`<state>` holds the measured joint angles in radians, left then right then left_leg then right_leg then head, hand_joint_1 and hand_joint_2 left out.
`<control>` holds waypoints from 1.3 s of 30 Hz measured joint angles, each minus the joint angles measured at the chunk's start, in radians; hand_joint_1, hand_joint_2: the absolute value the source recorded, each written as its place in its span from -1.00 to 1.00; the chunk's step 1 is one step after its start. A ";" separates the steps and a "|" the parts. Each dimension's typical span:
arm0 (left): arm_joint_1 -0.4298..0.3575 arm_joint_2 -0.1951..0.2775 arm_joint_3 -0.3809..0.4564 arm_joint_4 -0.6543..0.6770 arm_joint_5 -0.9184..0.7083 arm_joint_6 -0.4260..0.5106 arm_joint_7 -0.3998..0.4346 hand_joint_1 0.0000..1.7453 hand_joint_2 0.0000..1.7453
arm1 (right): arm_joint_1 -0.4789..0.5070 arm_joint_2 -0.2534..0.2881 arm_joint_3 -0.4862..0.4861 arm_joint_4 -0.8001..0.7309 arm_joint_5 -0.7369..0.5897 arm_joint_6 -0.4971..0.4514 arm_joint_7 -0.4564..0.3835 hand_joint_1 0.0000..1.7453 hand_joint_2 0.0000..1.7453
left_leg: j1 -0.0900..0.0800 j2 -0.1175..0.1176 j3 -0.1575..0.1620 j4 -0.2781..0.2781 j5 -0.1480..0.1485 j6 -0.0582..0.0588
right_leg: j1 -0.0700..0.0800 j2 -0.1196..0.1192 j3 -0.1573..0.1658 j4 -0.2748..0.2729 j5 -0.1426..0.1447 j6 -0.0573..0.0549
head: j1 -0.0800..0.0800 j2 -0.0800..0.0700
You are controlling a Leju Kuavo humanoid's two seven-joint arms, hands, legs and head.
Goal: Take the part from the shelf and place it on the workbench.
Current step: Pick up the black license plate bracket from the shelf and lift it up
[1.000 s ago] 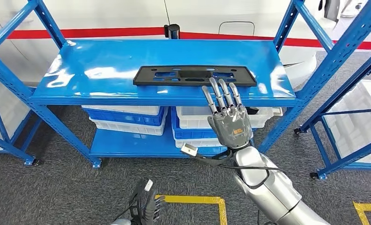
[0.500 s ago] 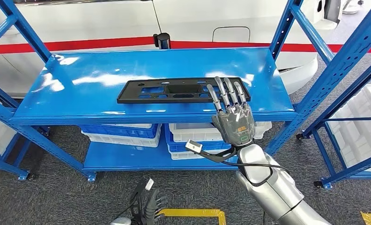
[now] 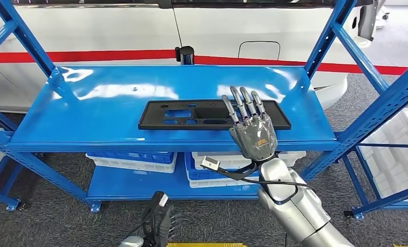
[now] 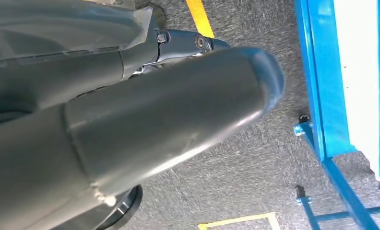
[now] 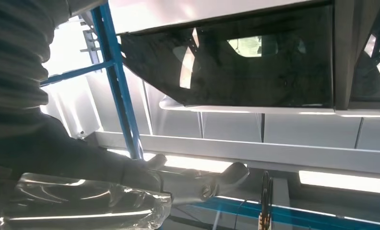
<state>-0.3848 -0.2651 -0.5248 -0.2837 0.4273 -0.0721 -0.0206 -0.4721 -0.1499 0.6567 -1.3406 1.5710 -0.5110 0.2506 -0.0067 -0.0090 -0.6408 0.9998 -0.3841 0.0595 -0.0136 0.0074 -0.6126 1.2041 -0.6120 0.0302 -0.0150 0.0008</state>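
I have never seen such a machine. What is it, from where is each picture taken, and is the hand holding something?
This is a humanoid robot with two silver arms. The head view looks forward and down from high on its body. Its right hand, fingers spread, is raised in front of a long flat black part lying on the top board of a blue shelf. It holds nothing. The left hand hangs low near the floor. The other two pictures come from cameras at the wrists: the left one looks down at grey carpet, the right one looks upward past the shelf frame. White and blue bins sit below.
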 joint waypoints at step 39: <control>-0.022 -0.007 -0.027 0.000 0.001 -0.008 -0.008 -1.00 -1.00 | -0.155 0.157 -0.063 0.528 0.000 -0.018 -0.027 -1.00 1.00 | -0.024 -0.016 0.022 0.002 -0.030 0.000 | 0.015 0.006 0.023 -0.200 0.168 -0.022 | 0.000 0.000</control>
<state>-0.4071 -0.2719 -0.5519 -0.2834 0.4282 -0.0797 -0.0288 -0.6274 0.0070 0.5939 -0.8128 1.5709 -0.5286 0.2235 -0.0310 -0.0254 -0.6186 1.0019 -0.4145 0.0600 0.0011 0.0130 -0.5896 1.0042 -0.4441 0.0086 -0.0151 0.0008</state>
